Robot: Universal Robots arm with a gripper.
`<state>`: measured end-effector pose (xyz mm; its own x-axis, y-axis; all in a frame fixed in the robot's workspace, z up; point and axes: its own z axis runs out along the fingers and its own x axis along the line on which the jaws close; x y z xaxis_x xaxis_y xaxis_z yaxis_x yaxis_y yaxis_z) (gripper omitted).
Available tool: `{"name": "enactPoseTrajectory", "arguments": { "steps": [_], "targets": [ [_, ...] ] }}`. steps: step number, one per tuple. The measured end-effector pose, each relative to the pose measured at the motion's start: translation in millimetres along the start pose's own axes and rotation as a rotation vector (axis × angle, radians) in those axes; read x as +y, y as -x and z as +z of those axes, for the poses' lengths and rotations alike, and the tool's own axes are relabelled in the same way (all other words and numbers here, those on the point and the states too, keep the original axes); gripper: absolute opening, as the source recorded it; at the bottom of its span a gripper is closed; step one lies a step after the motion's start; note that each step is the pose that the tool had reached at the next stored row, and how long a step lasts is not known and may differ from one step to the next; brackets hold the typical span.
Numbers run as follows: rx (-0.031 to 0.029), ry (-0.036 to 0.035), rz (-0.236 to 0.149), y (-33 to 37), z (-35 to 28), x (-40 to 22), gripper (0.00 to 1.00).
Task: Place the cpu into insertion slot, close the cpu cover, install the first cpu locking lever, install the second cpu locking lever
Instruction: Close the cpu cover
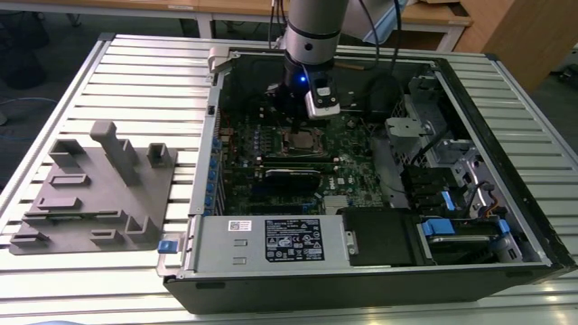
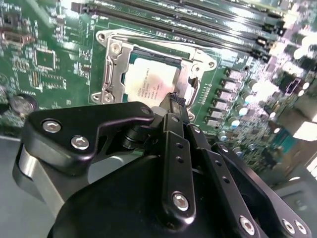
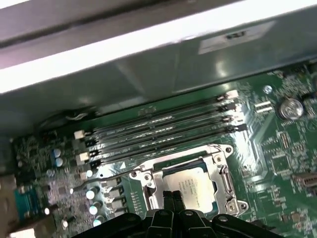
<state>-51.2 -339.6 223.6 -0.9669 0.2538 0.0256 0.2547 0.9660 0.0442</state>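
The small silver-grey cpu sits in the dark square insertion slot under the claw, which is pressed together and empty. The thin silvery cpu cover seems closed; the levers are unclear.

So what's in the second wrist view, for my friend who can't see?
The silver cpu sits in the insertion slot on a green board, with the cpu cover lying flat around it. The black gripper hangs close over the chip's edge, jaws shut.
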Motion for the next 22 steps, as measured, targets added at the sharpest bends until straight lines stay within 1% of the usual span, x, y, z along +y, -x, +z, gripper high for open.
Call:
{"name": "enactPoseTrajectory", "arguments": {
  "steps": [9,10,18,19,20,22],
  "targets": [
    [0.0072,-0.0042,-0.163,0.0,0.3,0.0,0.11],
    [0.0077,-0.0045,-0.175,0.0,0.3,0.0,0.11],
    [0.0073,-0.0045,-0.179,0.0,0.4,0.0,0.11],
    [0.0047,-0.0038,-0.180,-0.1,0.7,-0.1,0.11],
    [-0.0002,-0.0029,-0.180,-0.4,1.1,-0.1,0.11],
    [-0.0135,-0.0009,-0.180,-1.0,2.2,-0.4,0.11]
  ]
}}
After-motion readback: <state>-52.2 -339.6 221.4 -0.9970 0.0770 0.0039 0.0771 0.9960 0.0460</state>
